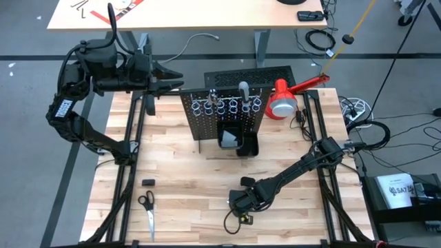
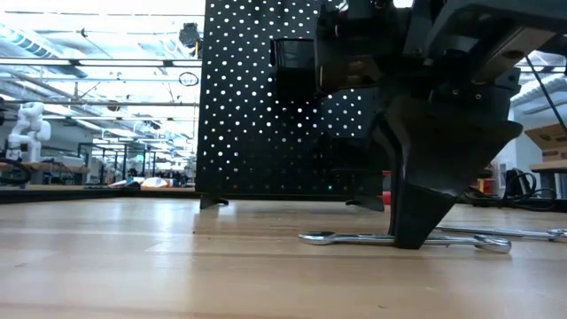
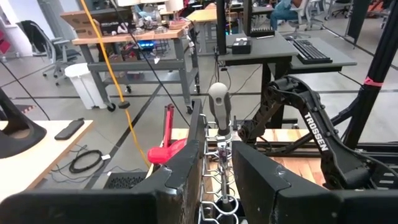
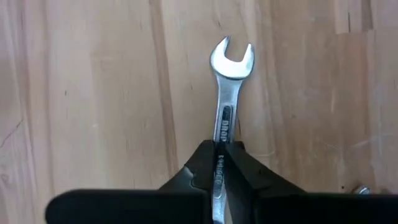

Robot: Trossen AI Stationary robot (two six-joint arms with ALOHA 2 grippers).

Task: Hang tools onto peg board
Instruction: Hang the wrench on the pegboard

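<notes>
From above, the wooden table carries the upright black peg board near its middle, with a row of silver rings across it and a black bin fixed below them; a pale-handled item stands in the rings. The left tool hangs at the board's left edge, its fingers apart with nothing visible between them. The right tool is low over the near part of the table, in front of the board. A pair of scissors lies near the table's front left, with a small black block just behind it, and a red clamp lamp sits by the board's right side. At table height, the right tool reaches down to the tabletop, onto a thin silver wrench lying flat in front of the board; a second wrench lies just beyond it. The left wrist camera looks along the board's top edge past its two spread fingers, with the pale handle upright in the rings ahead and the red lamp to one side. The right wrist camera shows the right tool pressed together on the shank of the wrench, whose open-jawed end points away over the wood.
</notes>
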